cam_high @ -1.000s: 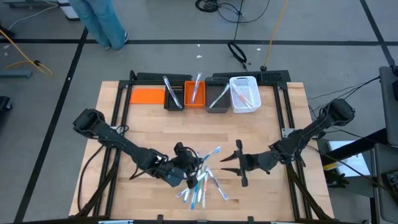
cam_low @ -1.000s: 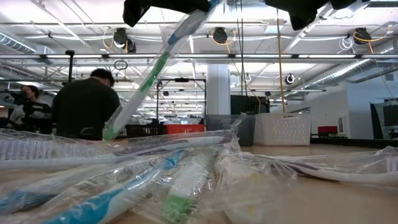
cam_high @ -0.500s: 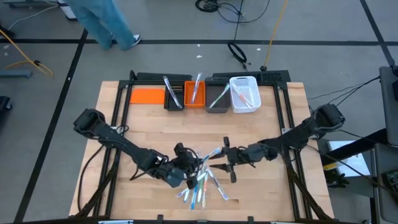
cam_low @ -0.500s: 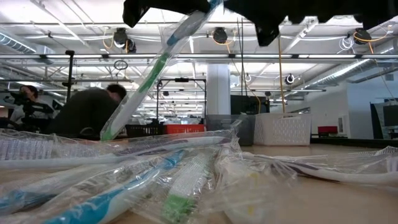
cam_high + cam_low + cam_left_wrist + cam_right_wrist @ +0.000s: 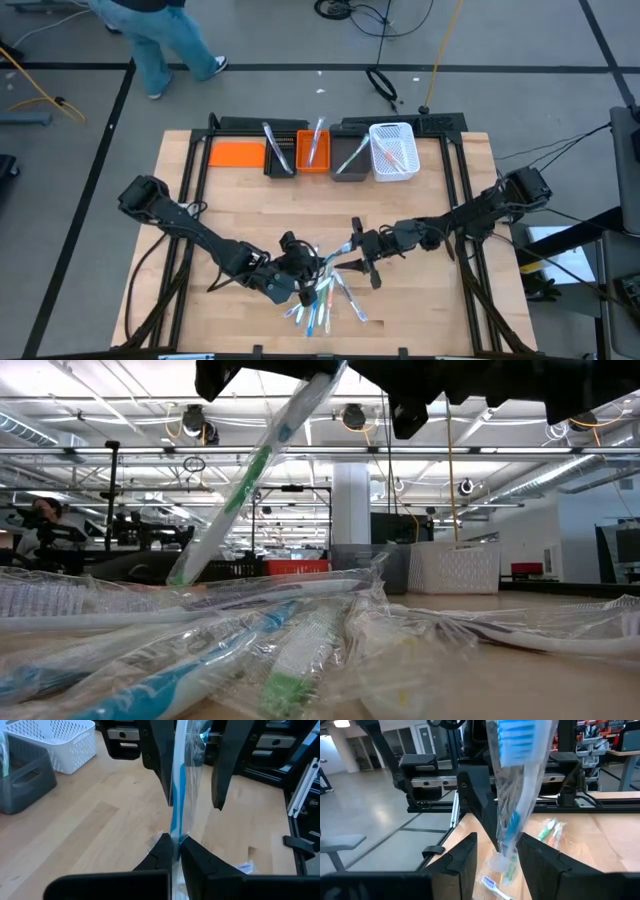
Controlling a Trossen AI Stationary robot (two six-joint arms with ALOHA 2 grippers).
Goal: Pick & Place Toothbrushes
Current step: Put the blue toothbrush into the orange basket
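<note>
The desk (image 5: 240, 210) carries a row of bins along the side farthest from both pincers: an orange tray (image 5: 237, 154), a black bin (image 5: 281, 154), an orange bin (image 5: 313, 151), a grey bin (image 5: 351, 160) and a white basket (image 5: 393, 154). Four of them already hold one or more toothbrushes; whether the orange tray holds any cannot be told. So part of the sorting looks done.

Most of the work remains. A heap of wrapped toothbrushes (image 5: 325, 300) lies directly beneath and just beside the left pincer (image 5: 310, 268), well apart from the bins.

The left pincer is pressed together on one wrapped blue toothbrush (image 5: 178, 785), pinching its lower end and holding it up off the heap. Its long axis runs from the left pincer's fingertips toward the right pincer (image 5: 357, 255), rising at a tilt, the bristle head at the far, upper end, as the right wrist view shows.

The right pincer has its fingers spread, one on either side of that toothbrush's upper part, not touching it as far as the left wrist view shows. This reads as a handover about to be taken: the right pincer has yet to close, and the toothbrush has yet to reach a bin.

A person (image 5: 160, 40) walks on the floor beyond the desk.
</note>
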